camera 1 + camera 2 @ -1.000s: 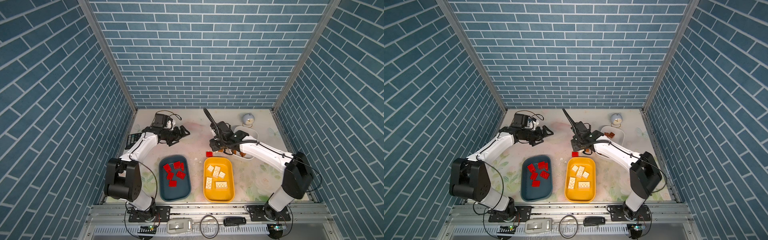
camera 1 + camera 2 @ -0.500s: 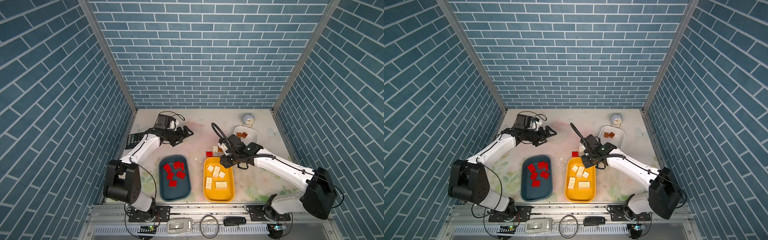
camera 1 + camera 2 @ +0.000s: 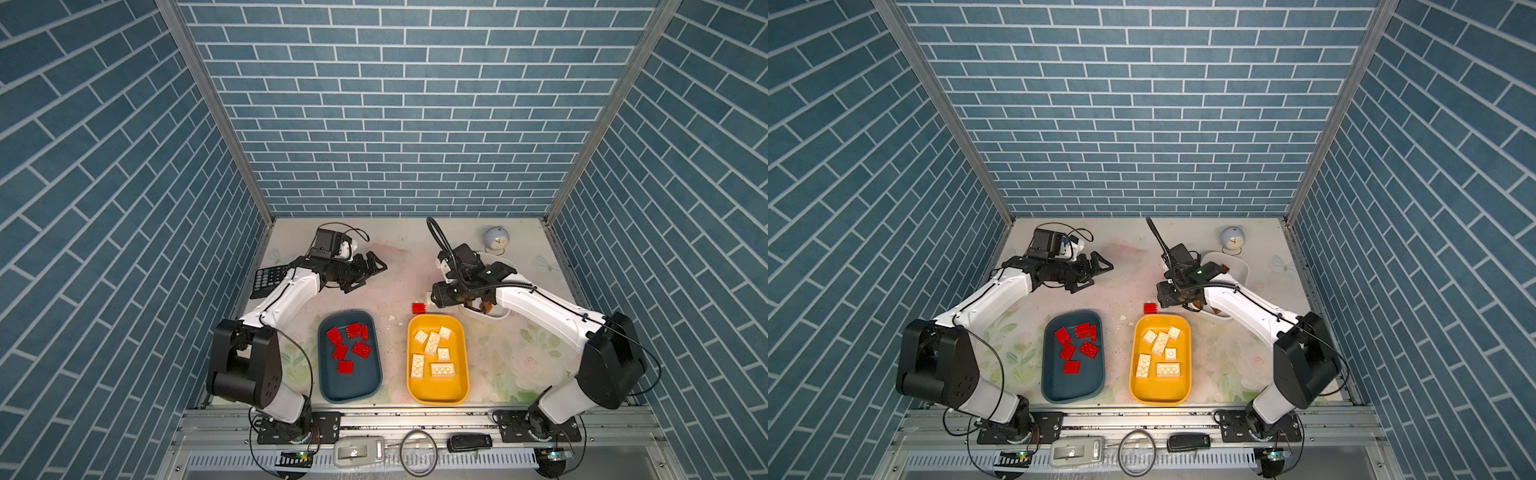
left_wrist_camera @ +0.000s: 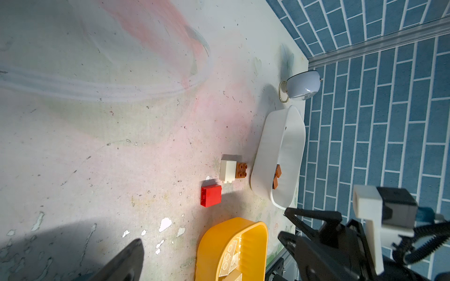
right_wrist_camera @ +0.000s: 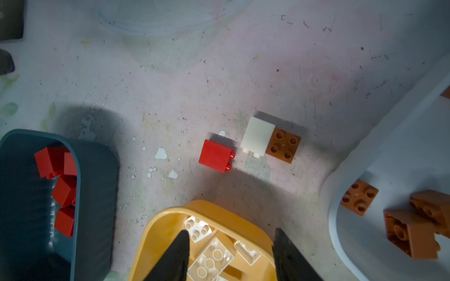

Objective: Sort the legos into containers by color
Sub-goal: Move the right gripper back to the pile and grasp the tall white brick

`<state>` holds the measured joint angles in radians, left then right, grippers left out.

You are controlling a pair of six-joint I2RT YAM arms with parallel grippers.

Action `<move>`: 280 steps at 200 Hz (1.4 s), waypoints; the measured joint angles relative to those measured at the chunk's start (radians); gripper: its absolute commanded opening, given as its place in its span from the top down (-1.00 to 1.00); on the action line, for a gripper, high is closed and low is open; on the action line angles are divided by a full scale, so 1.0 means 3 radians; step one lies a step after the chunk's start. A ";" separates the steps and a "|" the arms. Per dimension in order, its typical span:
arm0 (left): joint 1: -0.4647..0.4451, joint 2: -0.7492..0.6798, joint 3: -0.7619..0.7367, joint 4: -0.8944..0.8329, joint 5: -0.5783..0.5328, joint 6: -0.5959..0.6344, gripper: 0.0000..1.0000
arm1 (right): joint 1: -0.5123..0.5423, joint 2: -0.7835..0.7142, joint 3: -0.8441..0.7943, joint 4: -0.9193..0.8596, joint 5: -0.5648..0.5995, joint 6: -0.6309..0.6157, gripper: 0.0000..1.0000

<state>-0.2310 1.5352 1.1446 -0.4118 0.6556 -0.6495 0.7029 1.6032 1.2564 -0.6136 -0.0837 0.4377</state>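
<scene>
You've got red bricks [image 3: 361, 349] in the blue tray [image 3: 353, 388], cream bricks [image 3: 432, 343] in the yellow tray [image 3: 436, 394], brown bricks [image 5: 359, 197] in the white tray [image 5: 389, 150]. Loose on the worktop [image 3: 395, 257] beside the yellow tray: red brick [image 5: 215, 155], cream brick [image 5: 258, 136], brown brick [image 5: 283, 145]. Left fingers [image 3: 376, 265] wide, right fingers [image 5: 175, 255] part-open near that tray, both empty.

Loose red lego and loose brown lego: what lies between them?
One cream-white lego, touching the brown lego, a gap from the red lego; right wrist view.

trays [image 3: 350, 397] 3 | red bricks [image 3: 361, 349] 7 | cream bricks [image 3: 442, 369] 7 | brown bricks [image 5: 283, 145] at least 4 | calculator [image 3: 268, 279] 1 | clock [image 3: 496, 240] 1
</scene>
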 measured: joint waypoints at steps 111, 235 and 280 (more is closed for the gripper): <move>-0.0001 0.0032 -0.0010 -0.0003 -0.0011 0.0057 -0.97 | -0.0010 0.1108 0.0371 0.0191 -0.0050 0.0287 -0.10; -0.0001 0.0153 -0.0009 -0.0006 -0.0011 0.0121 -0.97 | -0.0104 0.1302 0.0563 0.0069 0.0282 0.0179 -0.10; -0.0001 0.0172 -0.0009 -0.0022 -0.0011 0.0128 -0.97 | -0.0104 0.1443 0.0690 0.0072 0.0273 0.0144 -0.03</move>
<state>-0.2314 1.5867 1.1419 -0.4183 0.6521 -0.6109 0.6716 2.0361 1.4635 -0.5919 -0.0017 0.4808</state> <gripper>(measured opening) 0.985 0.527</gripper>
